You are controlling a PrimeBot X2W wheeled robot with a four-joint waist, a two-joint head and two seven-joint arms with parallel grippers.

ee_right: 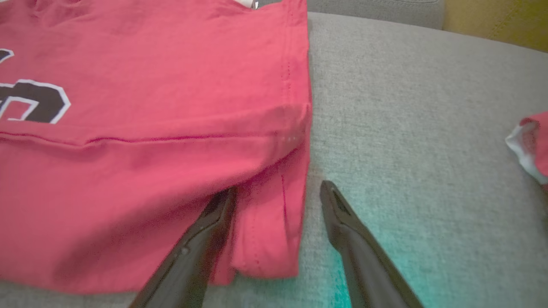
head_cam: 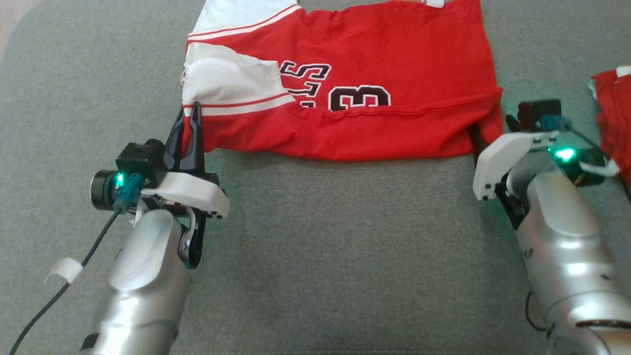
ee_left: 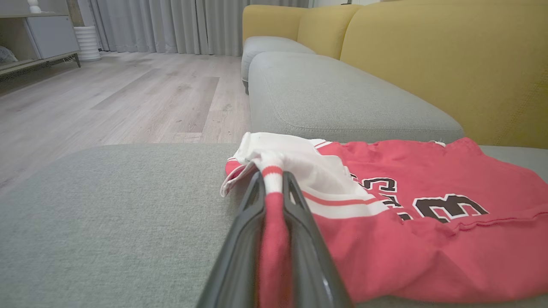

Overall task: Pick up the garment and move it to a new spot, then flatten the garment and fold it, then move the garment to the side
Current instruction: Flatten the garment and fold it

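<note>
Garment [head_cam: 374,74], a red jersey with white sleeve panels, lies spread on the grey cushion [head_cam: 315,246], roughly flat. The edge of the folded-over near side runs across the print, and the left sleeve area is rumpled. My left gripper [head_cam: 191,111] is pressed together on the near left corner, pinching red-and-white fabric between the fingers. My right gripper [ee_right: 278,190] stands spread at the near right corner, one finger tucked against the cloth edge and the other on bare cushion, gripping nothing. Judgement: relocation and flattening look mostly done; the near side is already folded over and I am adjusting it, with moving it aside left to do. Writing: a black, white-outlined "3" and an "S" and parts of "L" letters beside it, the rest hidden by the folded-over near side. No brand is legible. A second red cloth [head_cam: 611,113] lies well apart to the right.
</note>
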